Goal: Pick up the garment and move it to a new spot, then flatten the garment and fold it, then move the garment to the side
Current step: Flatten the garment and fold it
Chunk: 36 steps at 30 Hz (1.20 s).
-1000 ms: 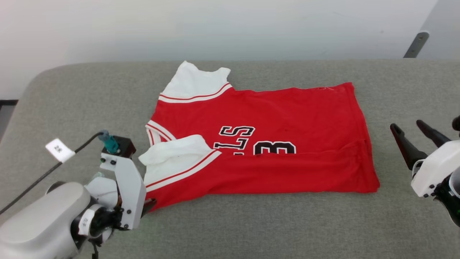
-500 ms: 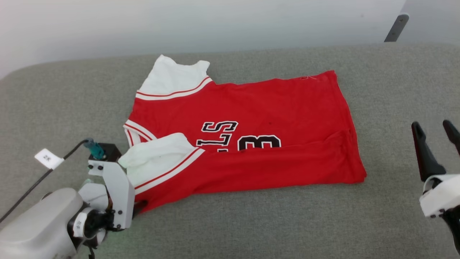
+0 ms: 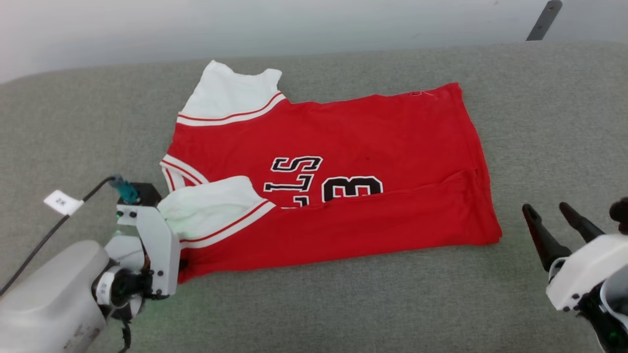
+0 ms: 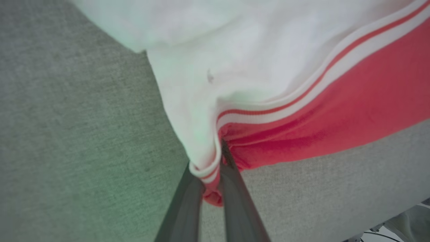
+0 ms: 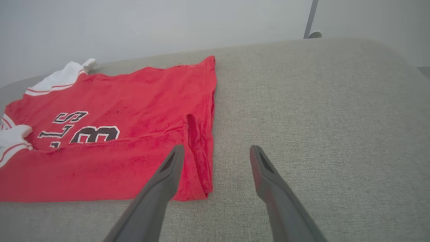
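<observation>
The garment [image 3: 343, 147], a red T-shirt with white sleeve ends and black lettering, lies spread on the grey cushion [image 3: 343, 304], its near side folded over. My left gripper [image 3: 182, 264] is at the shirt's near left corner. In the left wrist view my left gripper [image 4: 208, 158] is shut on a pinch of the garment [image 4: 336, 111], white sleeve and red hem bunched between the fingers. My right gripper [image 3: 545, 208] hovers open just right of the shirt's near right corner. In the right wrist view my right gripper [image 5: 216, 148] holds nothing, with the garment [image 5: 117, 101] to its left.
The cushion's rounded far edge meets a pale wall. A dark post [image 3: 542, 19] stands behind at the top right. A black cable with a white tag [image 3: 61, 202] runs from my left wrist. Bare cushion stretches right of the shirt [image 5: 319, 117].
The head view has shifted. My left gripper's fingers have closed on the shirt's near left corner. My right gripper stays open beside the shirt's right edge.
</observation>
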Motion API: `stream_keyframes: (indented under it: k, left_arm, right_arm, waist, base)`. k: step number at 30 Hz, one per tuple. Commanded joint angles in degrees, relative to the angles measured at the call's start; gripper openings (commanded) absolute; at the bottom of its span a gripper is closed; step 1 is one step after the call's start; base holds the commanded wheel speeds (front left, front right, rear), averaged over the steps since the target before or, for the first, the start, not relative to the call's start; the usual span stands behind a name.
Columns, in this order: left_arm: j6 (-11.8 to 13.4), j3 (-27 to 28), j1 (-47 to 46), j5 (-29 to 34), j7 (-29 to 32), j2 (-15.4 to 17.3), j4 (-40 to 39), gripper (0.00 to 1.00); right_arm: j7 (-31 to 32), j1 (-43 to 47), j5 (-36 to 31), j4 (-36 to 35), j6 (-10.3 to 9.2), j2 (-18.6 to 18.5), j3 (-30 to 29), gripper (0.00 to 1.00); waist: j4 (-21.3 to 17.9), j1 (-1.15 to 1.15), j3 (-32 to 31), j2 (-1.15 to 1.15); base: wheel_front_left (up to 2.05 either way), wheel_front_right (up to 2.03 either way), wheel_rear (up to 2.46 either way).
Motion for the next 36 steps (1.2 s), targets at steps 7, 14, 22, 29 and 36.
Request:
stream_keyframes:
  k: [7, 14, 22, 29, 36]
  left_arm:
    - [-0.89, -0.74, -1.76, 1.30, -0.87, -2.98, 1.56, 0.00]
    - [-1.70, -0.84, -3.12, 2.02, -1.15, -3.97, 2.45, 0.00]
    - [-2.23, -0.86, -3.97, 2.27, -1.62, -4.74, 3.47, 0.00]
    - [-2.61, -0.26, -4.35, 1.48, -1.62, -4.47, 4.05, 0.00]
    - [-1.28, -0.38, -4.43, 1.17, 0.85, -2.20, 1.59, 0.00]
  right_arm:
    - [3.20, -5.49, 2.06, 9.61, -0.04, -1.52, 2.89, 1.00]
    - [4.92, -10.62, 3.05, 19.80, -0.04, -2.34, 6.20, 1.00]
    - [7.81, -14.00, 3.53, 29.39, -0.05, -3.21, 11.02, 0.00]
    - [8.51, -15.77, 5.75, 30.35, -0.07, -6.32, 13.65, 0.00]
    - [10.23, -15.46, 8.38, 27.40, -0.07, -9.79, 15.14, 0.00]
  waist:
    - [2.10, 0.00, 1.26, 0.00]
    - [3.58, 0.00, 2.06, 0.00]
    - [4.26, 0.00, 2.50, 0.00]
    - [4.39, 0.00, 2.21, 0.00]
    - [4.64, 0.00, 1.12, 0.00]
  base:
    - [0.00, 0.00, 0.00]
    - [0.00, 0.00, 0.00]
    - [0.00, 0.00, 0.00]
    - [0.00, 0.00, 0.00]
    - [0.00, 0.00, 0.00]
